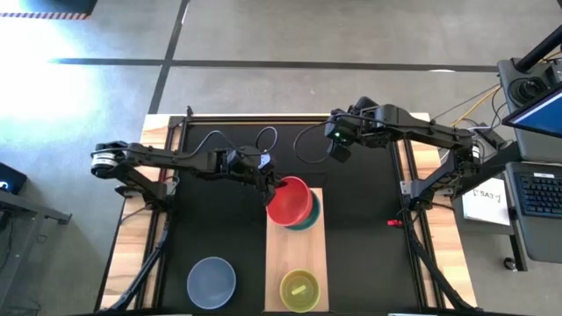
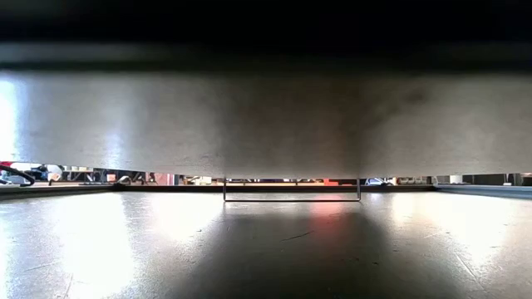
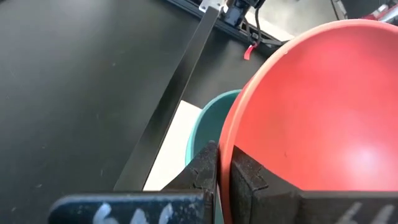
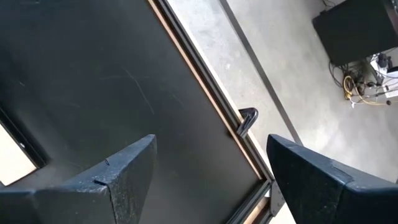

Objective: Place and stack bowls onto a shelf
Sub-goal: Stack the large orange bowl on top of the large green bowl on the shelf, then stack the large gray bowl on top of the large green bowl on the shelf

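Stacking underway: left pincer (image 1: 268, 186) grips the red bowl (image 1: 289, 201) over the teal bowl (image 1: 309, 219) on the shelf (image 1: 296, 254)'s twelve o'clock end, grey-blue bowl (image 1: 212, 282) still on the tabletop (image 1: 211, 224); right pincer (image 1: 340, 149) released.

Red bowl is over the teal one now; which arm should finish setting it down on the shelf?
Left. The left hand is shut on the red bowl's rim, right above the teal bowl on the shelf. The right hand hangs open and empty, farther back over the table.
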